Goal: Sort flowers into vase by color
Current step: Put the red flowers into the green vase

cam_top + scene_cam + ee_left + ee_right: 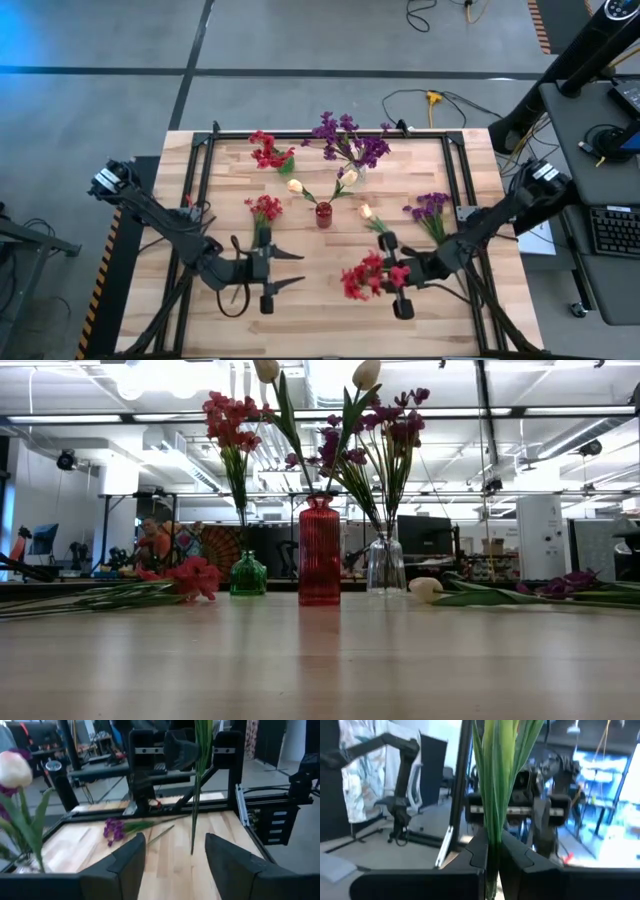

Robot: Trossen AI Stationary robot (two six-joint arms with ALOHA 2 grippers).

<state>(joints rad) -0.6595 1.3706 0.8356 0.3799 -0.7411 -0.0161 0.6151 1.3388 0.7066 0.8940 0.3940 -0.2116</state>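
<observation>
Green stems [495, 785] sit pinched tight in my right end effector [400, 277]; that is the red flower [362, 277], near the red vase [323, 214]. My left end effector [285, 270] is open, holding nothing. Three vases have flowers already. Purple flowers [430, 210] and other sprigs lie on the desk [320, 310], unsorted.

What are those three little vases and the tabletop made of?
The vases look like glass: the red vase ribbed and translucent, the green vase glossy, the clear vase see-through. The tabletop looks like pale wood, with plank seams and grain.
</observation>
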